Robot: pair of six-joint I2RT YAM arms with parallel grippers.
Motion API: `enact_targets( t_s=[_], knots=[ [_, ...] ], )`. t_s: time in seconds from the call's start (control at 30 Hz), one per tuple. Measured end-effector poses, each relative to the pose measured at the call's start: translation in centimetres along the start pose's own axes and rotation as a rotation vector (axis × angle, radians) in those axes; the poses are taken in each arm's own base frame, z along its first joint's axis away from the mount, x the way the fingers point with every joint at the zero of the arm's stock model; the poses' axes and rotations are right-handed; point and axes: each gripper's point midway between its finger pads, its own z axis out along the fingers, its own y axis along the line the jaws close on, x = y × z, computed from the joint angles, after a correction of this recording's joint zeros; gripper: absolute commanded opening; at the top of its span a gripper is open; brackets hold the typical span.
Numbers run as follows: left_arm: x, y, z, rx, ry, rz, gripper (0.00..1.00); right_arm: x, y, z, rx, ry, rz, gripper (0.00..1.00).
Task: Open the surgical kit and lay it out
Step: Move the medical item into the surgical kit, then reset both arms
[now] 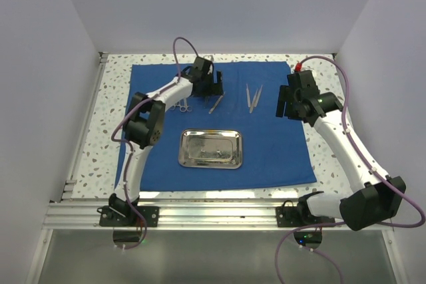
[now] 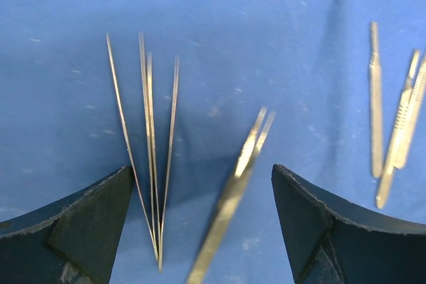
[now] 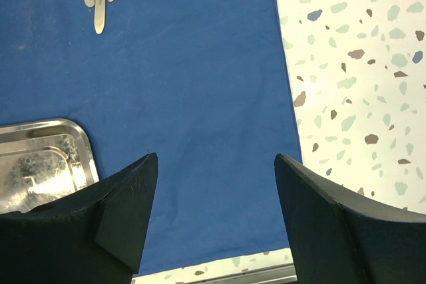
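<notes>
**Layout step: cloth open, instruments in a row**

Blue cloth (image 1: pixel 279 157) lies spread flat across the middle of the top view. Steel tray (image 1: pixel 200 144) sits on it, lower centre, and looks empty. Scissors (image 1: pixel 181 106), forceps (image 1: pixel 215 103) and tweezers (image 1: pixel 254 98) lie in a row on the cloth above the tray.

Left gripper (image 2: pixel 201 171) hovers over that row, jaws wide apart, gripping nothing. In its wrist view the forceps sit between the fingers and touch neither; blur hides whether they rest on the cloth.

Right gripper (image 3: pixel 216 157) hangs open and empty over the cloth's right edge.

Judgement: unwrapping is done and the step in hand is spacing the row. The next move calls for a low, centred pinch across a thin shaft, without snagging fabric or nudging neighbours
</notes>
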Motion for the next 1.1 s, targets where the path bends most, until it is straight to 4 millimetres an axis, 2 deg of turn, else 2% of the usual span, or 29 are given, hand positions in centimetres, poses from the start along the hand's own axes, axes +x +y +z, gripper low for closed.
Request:
enact_targets(
  t_s=[0.3, 0.43, 0.7, 0.87, 0.93, 1.0, 1.1],
  knots=[
    [2.3, -4.5, -0.1, 0.069, 0.033, 0.017, 0.88, 0.0, 0.0, 0.0, 0.001, 0.001, 0.0, 0.74],
    [3.2, -6.0, -0.2, 0.092, 0.047, 0.022, 0.88, 0.8, -0.2, 0.4, 0.008, 0.019, -0.007, 0.74],
    [3.3, -6.1, -0.8, 0.085, 0.071, 0.025, 0.89, 0.9, -0.2, 0.3, 0.005, 0.017, -0.006, 0.78],
    [1.9, -5.5, -1.5, 0.06, 0.061, 0.031, 0.91, 0.4, -0.3, -0.6, -0.014, -0.016, 0.002, 0.84],
    [1.0, -4.8, -2.3, 0.036, 0.046, 0.043, 0.91, 0.1, -0.1, -1.0, -0.032, -0.035, 0.004, 0.86],
    [-0.3, -4.2, -4.0, 0.01, 0.024, 0.062, 0.91, -0.4, 0.1, -1.6, -0.055, -0.052, 0.005, 0.91],
    [-2.5, -3.8, -8.3, -0.012, -0.042, 0.092, 0.91, -1.4, 0.4, -2.7, -0.088, -0.092, 0.014, 0.95]
  ],
)
